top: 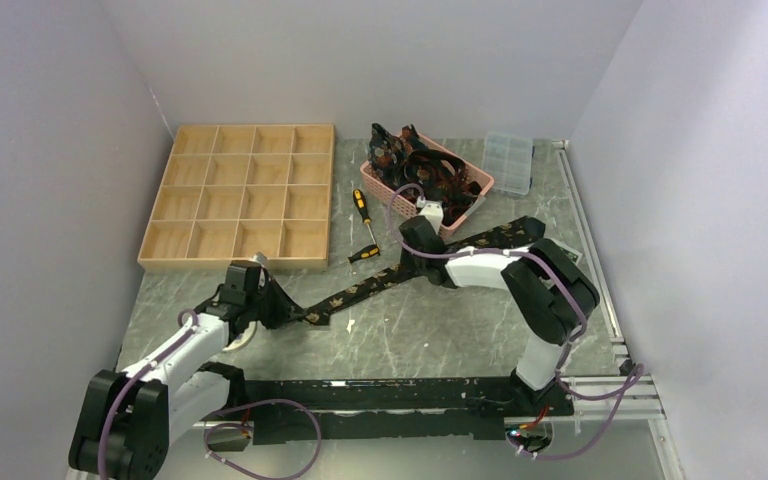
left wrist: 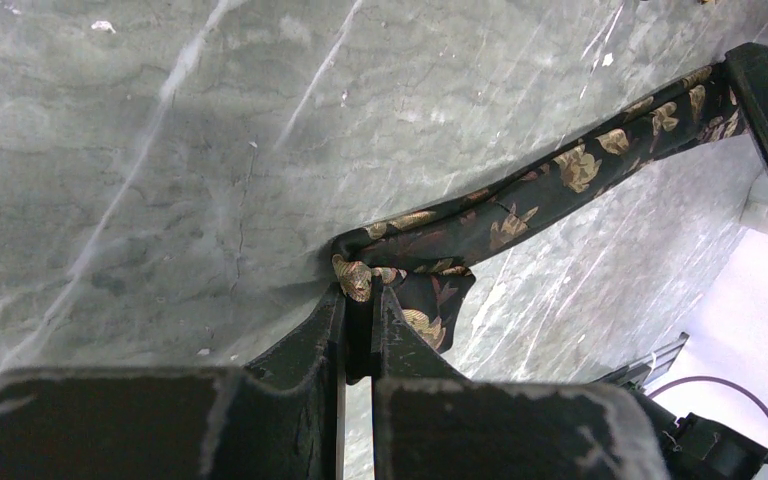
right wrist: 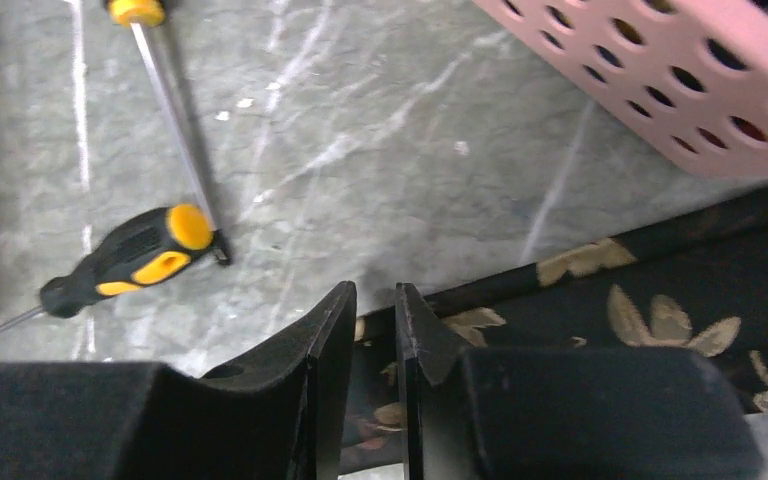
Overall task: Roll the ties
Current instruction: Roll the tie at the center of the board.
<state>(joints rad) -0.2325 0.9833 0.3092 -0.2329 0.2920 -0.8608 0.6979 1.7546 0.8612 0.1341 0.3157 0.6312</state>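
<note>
A black tie point(top: 370, 285) with tan-gold leaves lies diagonally across the grey table, from lower left to upper right. My left gripper point(top: 285, 308) is shut on its narrow end, and in the left wrist view the fabric curls over in a small fold at my gripper point(left wrist: 360, 290) while the rest of the tie point(left wrist: 580, 165) stretches away to the right. My right gripper point(top: 407, 262) hovers over the tie's middle. In the right wrist view that gripper point(right wrist: 375, 290) has its jaws a narrow gap apart at the tie's point(right wrist: 660, 290) edge, with nothing visibly pinched. More ties point(top: 430, 170) are piled in a pink basket point(top: 475, 180).
Two yellow-and-black screwdrivers point(top: 363, 210) point(top: 365, 252) lie just left of my right gripper, the nearer screwdriver point(right wrist: 130, 255) close to its fingers. The pink basket point(right wrist: 680, 70) stands just beyond it. A wooden compartment tray point(top: 240, 195) sits at the back left and a clear plastic box point(top: 509, 160) at the back right.
</note>
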